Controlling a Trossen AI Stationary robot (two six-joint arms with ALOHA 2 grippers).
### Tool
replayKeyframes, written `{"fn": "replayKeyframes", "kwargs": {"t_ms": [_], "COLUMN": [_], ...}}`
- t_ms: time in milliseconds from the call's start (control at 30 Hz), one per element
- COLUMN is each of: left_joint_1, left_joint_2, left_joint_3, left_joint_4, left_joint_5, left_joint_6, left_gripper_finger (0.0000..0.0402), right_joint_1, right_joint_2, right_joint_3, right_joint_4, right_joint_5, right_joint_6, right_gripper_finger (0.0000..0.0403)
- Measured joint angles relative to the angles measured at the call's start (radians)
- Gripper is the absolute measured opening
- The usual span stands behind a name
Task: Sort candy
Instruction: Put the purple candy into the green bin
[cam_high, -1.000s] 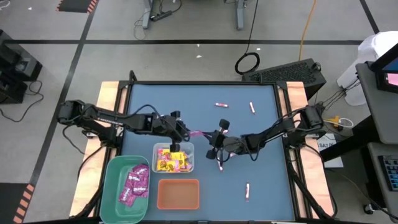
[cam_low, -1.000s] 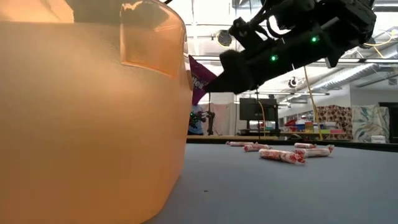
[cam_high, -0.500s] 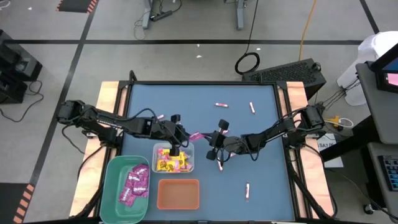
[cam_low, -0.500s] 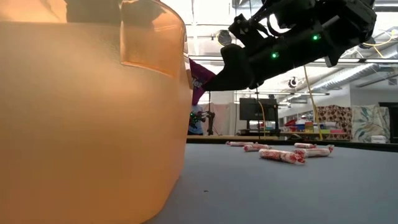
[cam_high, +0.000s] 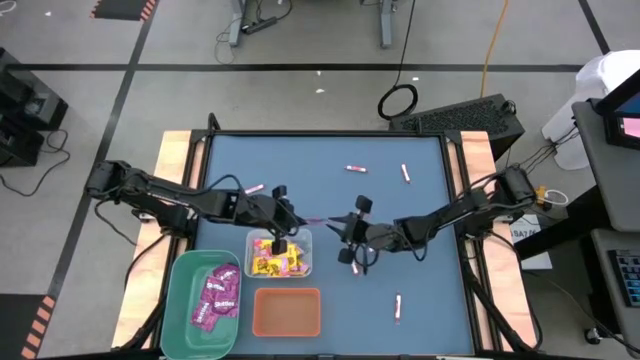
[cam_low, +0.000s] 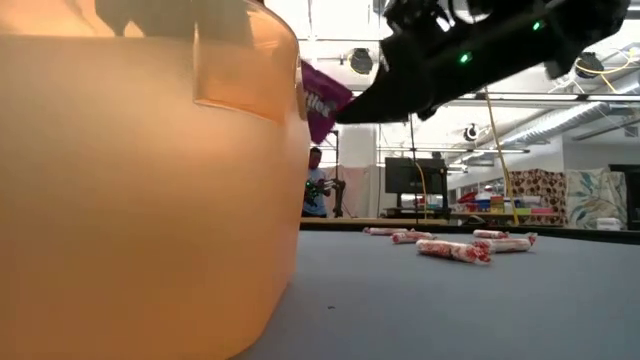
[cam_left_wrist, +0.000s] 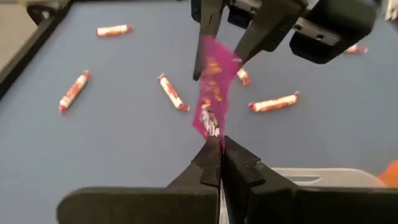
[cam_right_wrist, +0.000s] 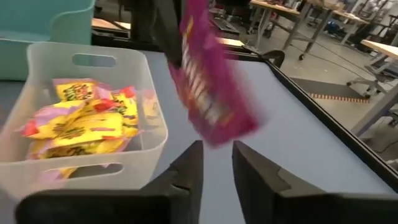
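So the left gripper (cam_left_wrist: 219, 144) is pinching 1 magenta packet (cam_left_wrist: 212, 99) tight by its end, holding it up in the air just past the clear bin (cam_high: 279, 253) of yellow packets (cam_right_wrist: 93, 124). The right gripper (cam_right_wrist: 216, 158) is sitting right beside it with its fingers parted, not gripping the packet. Pink-and-white sticks (cam_left_wrist: 273, 102) are lying scattered on the blue table (cam_high: 420, 290).

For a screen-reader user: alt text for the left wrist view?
The left gripper, shut, pinches one end of a magenta candy packet, while the right gripper has its fingers apart at the other end. Pink-and-white candy sticks lie scattered on the blue table.
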Motion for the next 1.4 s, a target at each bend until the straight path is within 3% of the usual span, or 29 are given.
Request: {"fn": "replayKeyframes", "kwargs": {"t_ms": [233, 433, 733, 867, 1167, 1400], "left_joint_1": [-0.070, -0.156, -0.234, -0.255, -0.252, -0.252], "left_joint_2": [-0.106, -0.143, -0.143, -0.143, -0.143, -0.166], "left_joint_3": [0.000, 0.000, 0.000, 0.000, 0.000, 0.000], "left_joint_4": [-0.017, -0.010, 0.054, 0.154, 0.226, 0.243], "left_joint_5": [-0.019, -0.143, -0.183, -0.257, -0.262, -0.255], "left_joint_6": [-0.033, -0.119, -0.290, -0.248, -0.174, 0.043], "left_gripper_finger": [0.0004, 0.0004, 0.0004, 0.0004, 0.0003, 0.0003], "right_joint_1": [0.107, 0.223, 0.318, 0.327, 0.324, 0.324], "right_joint_2": [-0.110, -0.125, -0.125, -0.125, -0.125, -0.125], "right_joint_3": [0.000, 0.000, 0.000, 0.000, 0.000, 0.000], "right_joint_4": [-0.153, -0.167, -0.170, -0.170, -0.169, -0.169], "right_joint_5": [-0.005, -0.002, 0.002, 0.003, 0.038, 0.039], "right_joint_6": [0.118, 0.174, 0.196, 0.181, 0.154, 0.154], "right_gripper_finger": [0.0116, 0.0116, 0.0114, 0.0114, 0.0114, 0.0114]}}
